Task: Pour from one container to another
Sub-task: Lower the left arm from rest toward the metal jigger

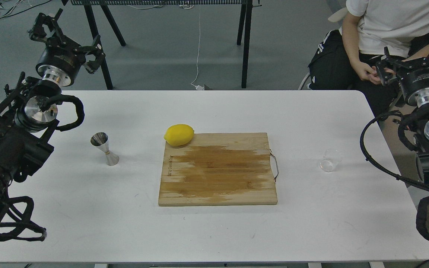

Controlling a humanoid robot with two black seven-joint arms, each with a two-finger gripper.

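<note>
A small clear cup point(330, 160) stands upright on the white table point(214, 230), right of the cutting board. A shiny steel hourglass jigger point(105, 148) stands on the table's left side. My left gripper point(64, 35) hangs raised beyond the table's far left corner, well behind the jigger, fingers spread open with nothing between them. Raised off the table's far right corner, my right gripper point(410, 61) is open and empty, well behind the cup.
A wooden cutting board point(218, 169) with a metal handle lies mid-table, and a yellow lemon point(179, 134) rests at its far left corner. A seated person point(382, 41) is close behind my right gripper. Black stand legs point(245, 44) rise behind the table.
</note>
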